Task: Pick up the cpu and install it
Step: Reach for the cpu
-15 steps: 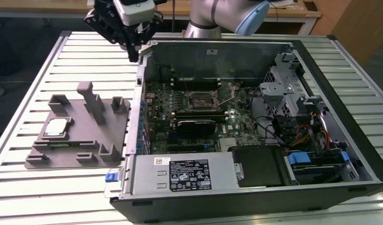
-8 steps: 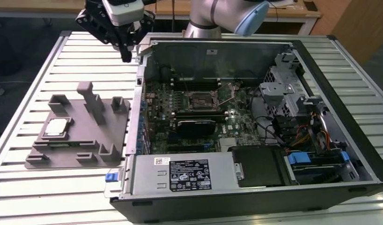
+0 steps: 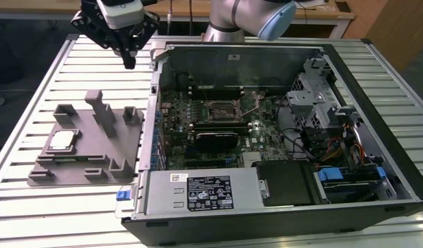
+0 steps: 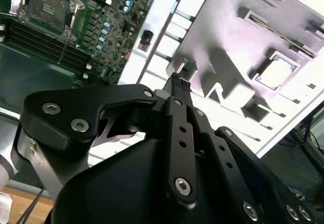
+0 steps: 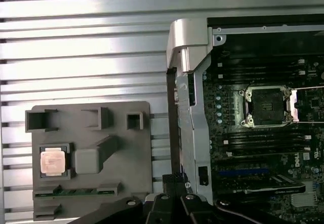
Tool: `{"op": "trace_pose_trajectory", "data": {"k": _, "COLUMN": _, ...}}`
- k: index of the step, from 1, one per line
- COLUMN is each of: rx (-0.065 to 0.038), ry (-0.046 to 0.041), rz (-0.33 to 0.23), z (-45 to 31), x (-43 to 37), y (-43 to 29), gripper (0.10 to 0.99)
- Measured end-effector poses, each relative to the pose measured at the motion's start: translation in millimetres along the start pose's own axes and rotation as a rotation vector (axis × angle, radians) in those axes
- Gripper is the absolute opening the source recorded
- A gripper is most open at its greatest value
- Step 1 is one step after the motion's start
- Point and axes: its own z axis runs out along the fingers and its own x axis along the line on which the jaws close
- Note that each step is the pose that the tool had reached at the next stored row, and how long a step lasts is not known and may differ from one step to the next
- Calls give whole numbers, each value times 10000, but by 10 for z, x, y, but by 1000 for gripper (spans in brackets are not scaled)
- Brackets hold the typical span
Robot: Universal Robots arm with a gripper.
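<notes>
aloft — gripper [image 3: 129, 63], cpu [image 3: 62, 140] in tray [image 3: 87, 135]

Arm [image 3: 227, 21] aloft, tool [image 3: 130, 64] pointing down, closed

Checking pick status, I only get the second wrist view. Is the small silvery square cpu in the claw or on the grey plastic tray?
Observer: On the tray. In the first wrist view the small flat silvery square cpu lies in a recess of the grey plastic tray.
Operator: Claw height?
Observer: In the exterior view the black claw hangs shut and empty, well above the slatted metal table, touching nothing.
</notes>
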Motion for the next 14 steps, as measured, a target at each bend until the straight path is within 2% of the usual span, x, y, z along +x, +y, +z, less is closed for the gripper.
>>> {"op": "trace_pose_trajectory", "data": {"k": 14, "rx": 0, "ry": 0, "rz": 1, "z": 8, "x": 293, "y": -23, "gripper": 106}}
